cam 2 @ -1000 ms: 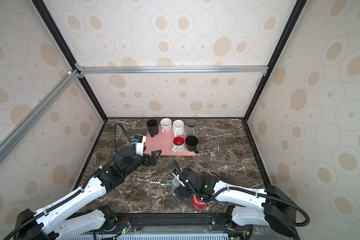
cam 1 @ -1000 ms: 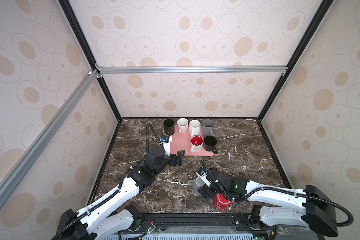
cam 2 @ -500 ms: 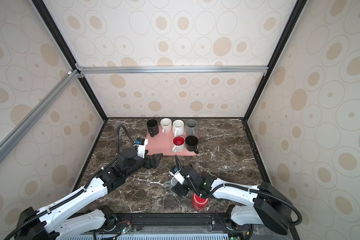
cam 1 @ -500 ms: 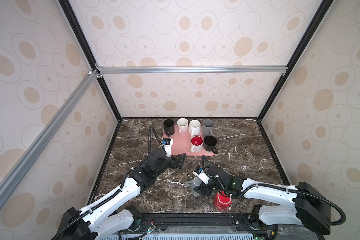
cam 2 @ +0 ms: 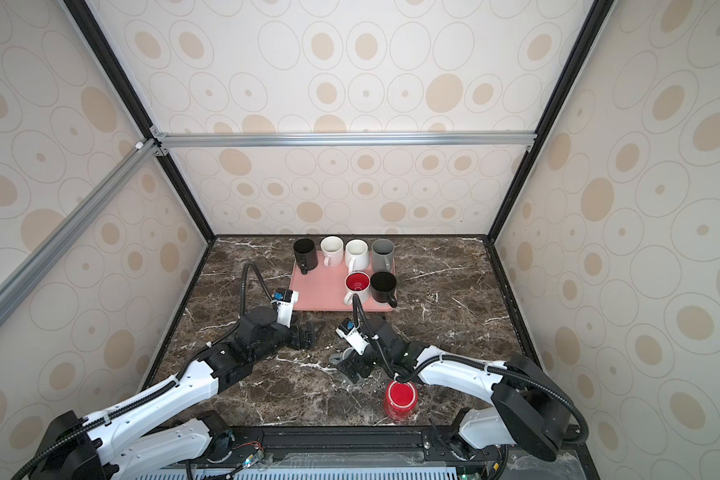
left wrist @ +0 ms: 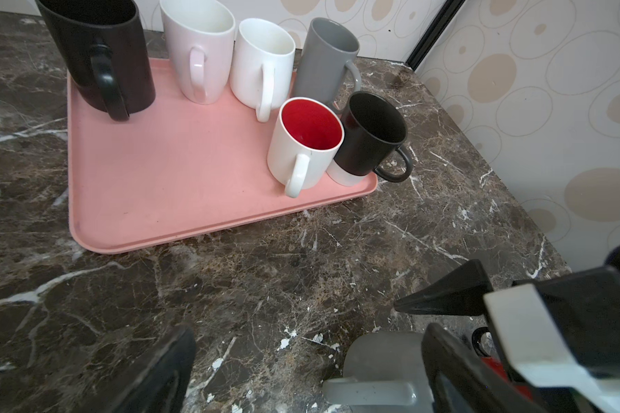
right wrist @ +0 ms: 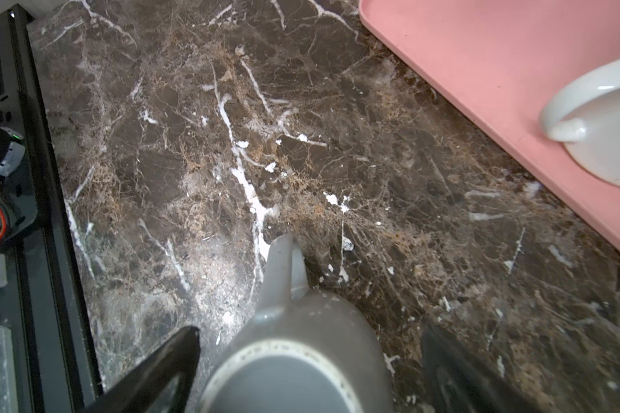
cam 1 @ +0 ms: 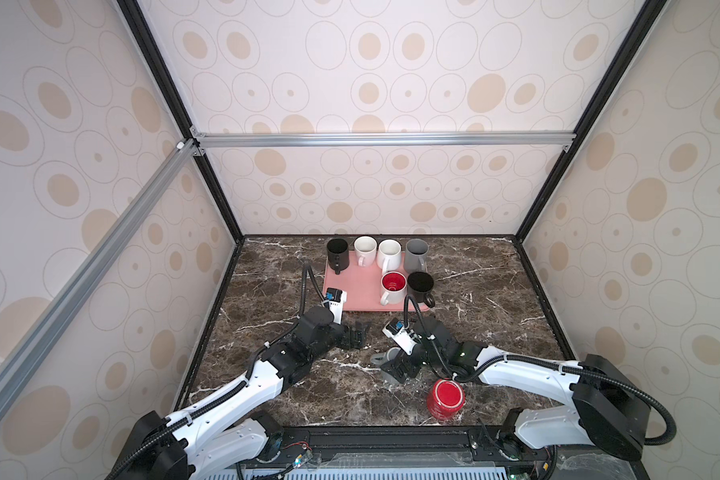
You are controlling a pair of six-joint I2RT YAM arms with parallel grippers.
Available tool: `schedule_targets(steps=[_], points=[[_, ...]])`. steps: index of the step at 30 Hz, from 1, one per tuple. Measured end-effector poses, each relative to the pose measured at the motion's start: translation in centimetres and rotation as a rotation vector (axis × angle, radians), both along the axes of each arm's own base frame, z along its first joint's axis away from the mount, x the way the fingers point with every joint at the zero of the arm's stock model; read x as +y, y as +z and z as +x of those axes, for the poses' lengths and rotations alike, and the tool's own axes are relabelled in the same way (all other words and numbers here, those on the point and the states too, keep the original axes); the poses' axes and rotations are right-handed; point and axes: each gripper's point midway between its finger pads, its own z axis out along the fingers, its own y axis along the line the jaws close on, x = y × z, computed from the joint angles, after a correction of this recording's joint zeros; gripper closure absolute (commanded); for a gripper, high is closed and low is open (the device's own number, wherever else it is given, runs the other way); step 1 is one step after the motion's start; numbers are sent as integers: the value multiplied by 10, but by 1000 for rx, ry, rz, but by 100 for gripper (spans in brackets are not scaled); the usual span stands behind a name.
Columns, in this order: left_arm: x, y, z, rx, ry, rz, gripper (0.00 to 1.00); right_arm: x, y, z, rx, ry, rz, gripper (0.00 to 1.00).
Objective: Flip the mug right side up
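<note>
A grey mug stands upside down on the marble table, base up, its handle pointing left in both top views. My right gripper is open and straddles the mug. In the right wrist view the mug sits between the fingers of the right gripper, with a gap on each side. My left gripper is open and holds nothing, just left of and behind the mug. In the left wrist view the mug lies beside one finger of the left gripper.
A red mug stands upside down near the front edge, right of the grey one. A pink tray further back holds several upright mugs. Patterned walls enclose the table on three sides.
The left gripper has moved a little toward the front and closer to the grey mug. The right gripper has shifted slightly around the mug, which stays upside down on the table.
</note>
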Motion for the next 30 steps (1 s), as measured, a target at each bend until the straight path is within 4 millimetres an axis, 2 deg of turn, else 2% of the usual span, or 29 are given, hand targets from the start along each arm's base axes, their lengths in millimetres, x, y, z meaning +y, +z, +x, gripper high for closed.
schedule_targets(steps=[5,10,13,17,22,26,30], points=[[-8,-38,9,76,-1,53,16,-5,36,0,-60,-38,89,1],[-19,-91,10,189,-22,176,17,-16,63,-1,-108,-82,158,1],[-25,-109,3,225,-48,217,18,-24,73,-3,-134,-110,181,1],[-33,-113,-5,229,-82,231,20,-33,79,0,-164,-150,188,1],[-41,-112,-20,231,-126,243,21,-39,76,4,-178,-184,169,1],[-45,-107,-41,232,-167,236,21,-41,73,6,-183,-200,157,1],[-49,-111,-67,262,-214,232,22,-43,70,8,-180,-209,148,1]])
